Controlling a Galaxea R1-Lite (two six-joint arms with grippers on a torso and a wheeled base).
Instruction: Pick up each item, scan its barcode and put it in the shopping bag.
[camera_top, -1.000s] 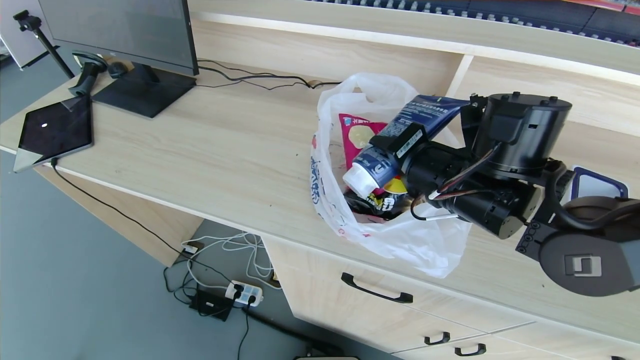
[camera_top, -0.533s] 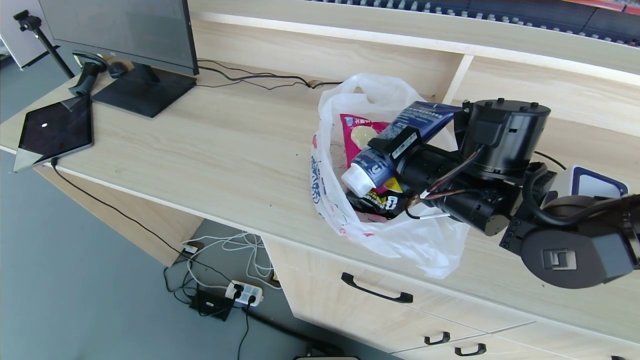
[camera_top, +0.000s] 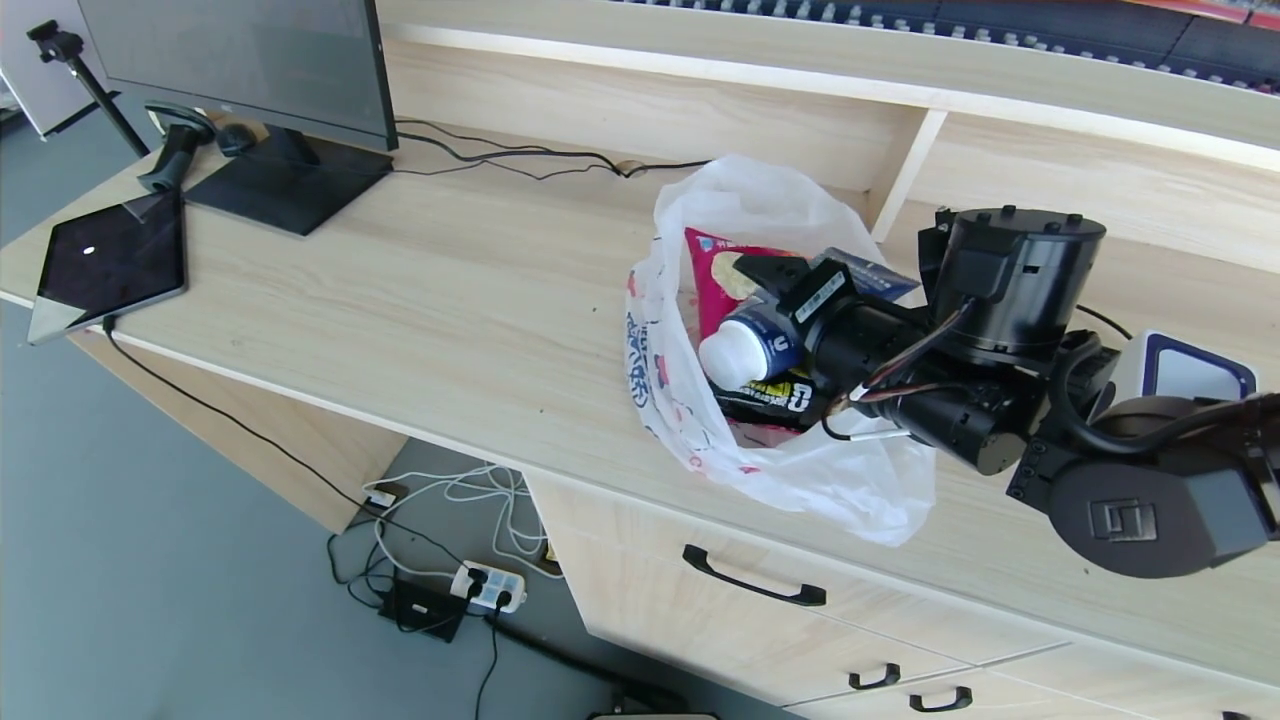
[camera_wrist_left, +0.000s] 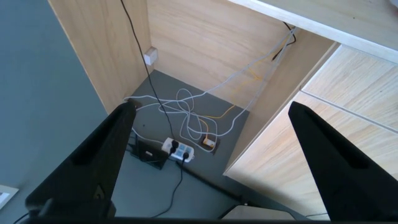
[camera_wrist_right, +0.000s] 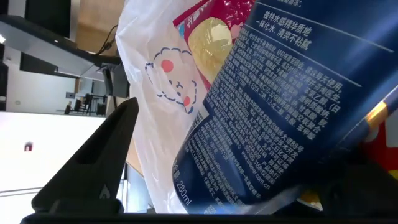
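A wooden bench (camera_top: 450, 300) carries a white shopping bag (camera_top: 760, 195) near its front edge. The right gripper (camera_top: 800, 300), releasing a blue tube (camera_top: 765, 335), has dipped deeper inside. The left gripper (camera_wrist_left: 210, 106) gapes wide.

Head above counter (camera_top: 450, 300), right wrist close at bag (camera_wrist_right: 155, 99), left toward floor (camera_wrist_left: 37, 74)

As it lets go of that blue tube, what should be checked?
1. Grip on the blue tube: being released, right gripper opening.
2. Tube over the bag: ok, its white cap sits in the opening.
3. Bag mouth open: ok.
4. Room inside: cannot tell; snack packets already lie there.
5. Left gripper out of the way: ok, open, below the counter.
6. Barcode scanned: cannot tell.
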